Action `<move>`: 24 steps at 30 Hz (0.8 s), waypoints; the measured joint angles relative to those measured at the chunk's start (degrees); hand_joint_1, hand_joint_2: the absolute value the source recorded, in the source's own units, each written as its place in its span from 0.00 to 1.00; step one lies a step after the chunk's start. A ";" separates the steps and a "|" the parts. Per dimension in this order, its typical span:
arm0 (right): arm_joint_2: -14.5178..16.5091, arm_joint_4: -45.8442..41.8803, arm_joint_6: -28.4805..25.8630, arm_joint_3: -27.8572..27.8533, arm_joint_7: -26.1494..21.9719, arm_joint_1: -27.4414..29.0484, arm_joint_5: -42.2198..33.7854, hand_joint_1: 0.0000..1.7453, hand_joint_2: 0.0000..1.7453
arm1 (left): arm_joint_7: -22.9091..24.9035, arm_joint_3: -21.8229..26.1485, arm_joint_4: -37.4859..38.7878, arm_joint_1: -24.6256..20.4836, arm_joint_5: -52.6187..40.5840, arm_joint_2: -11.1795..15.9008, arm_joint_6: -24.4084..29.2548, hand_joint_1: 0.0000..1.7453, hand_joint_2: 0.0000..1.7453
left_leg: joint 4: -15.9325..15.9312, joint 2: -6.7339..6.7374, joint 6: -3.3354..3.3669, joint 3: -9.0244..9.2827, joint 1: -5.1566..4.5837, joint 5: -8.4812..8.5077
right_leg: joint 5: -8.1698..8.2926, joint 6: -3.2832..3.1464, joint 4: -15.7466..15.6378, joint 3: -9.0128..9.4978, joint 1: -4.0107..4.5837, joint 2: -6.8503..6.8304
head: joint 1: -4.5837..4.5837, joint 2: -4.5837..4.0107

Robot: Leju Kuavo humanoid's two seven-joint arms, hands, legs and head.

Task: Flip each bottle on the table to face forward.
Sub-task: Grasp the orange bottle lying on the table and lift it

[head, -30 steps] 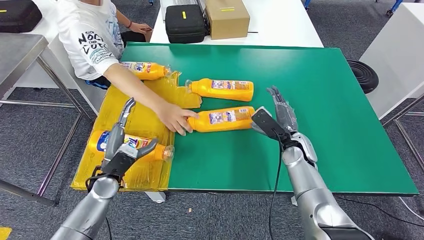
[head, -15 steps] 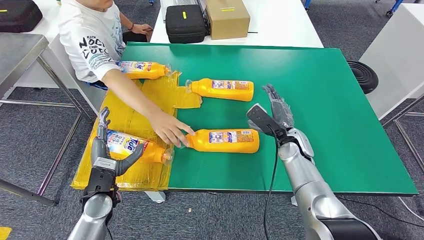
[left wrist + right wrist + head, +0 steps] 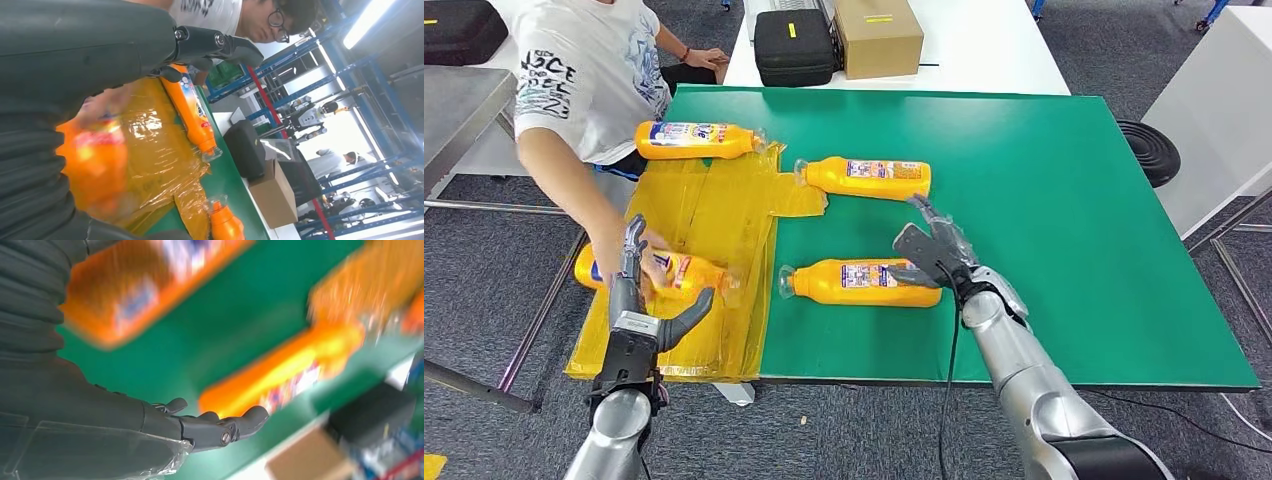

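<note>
Several orange bottles lie on their sides. One (image 3: 694, 140) is at the far edge of the yellow plastic sheet (image 3: 714, 215). Another (image 3: 866, 178) lies on the green mat (image 3: 1074, 200). The near middle bottle (image 3: 859, 282) has my right hand (image 3: 934, 255) spread over its base end, fingers apart; the right wrist view shows that hand (image 3: 210, 425) flat with the bottle (image 3: 285, 370) blurred beyond. A blurred bottle (image 3: 649, 272) lies on the sheet under a person's hand (image 3: 652, 262). My left hand (image 3: 639, 310) stands just before it, fingers up and thumb out.
The person (image 3: 584, 70) leans in from the far left. A black case (image 3: 794, 45) and a cardboard box (image 3: 879, 35) sit on the white table behind the mat. A metal table (image 3: 464, 110) stands at the left.
The person's hand left the near middle bottle and went to the left bottle, which shifted left. My right hand came over the near bottle's base. My left arm drew back slightly.
</note>
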 joint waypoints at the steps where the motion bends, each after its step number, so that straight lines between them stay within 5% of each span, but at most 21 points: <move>1: 0.28 0.80 1.24 0.44 -0.19 -0.09 -0.17 0.00 1.00 | 0.15 0.05 0.01 -0.02 -0.03 -0.08 -0.14 0.00 1.00 | 0.00 0.00 0.00 0.00 0.00 0.00 | 0.00 0.00 0.00 0.00 0.00 0.00 | 0.00 0.00; 12: 2.37 10.16 8.35 4.90 1.14 -4.61 0.12 0.00 1.00 | 0.99 0.16 2.34 -2.22 0.17 -0.58 -1.12 0.00 1.00 | 0.00 0.01 0.00 0.02 0.00 0.01 | 0.01 0.00 0.00 0.00 -0.01 0.01 | 0.00 0.00; 24: 3.07 15.08 9.28 5.85 7.08 -8.54 0.48 0.00 1.00 | 1.45 0.23 4.40 -3.42 0.92 -0.58 -0.78 0.00 1.00 | 0.00 0.00 0.00 0.04 0.00 0.01 | 0.01 0.00 0.00 0.01 -0.01 0.00 | 0.00 0.00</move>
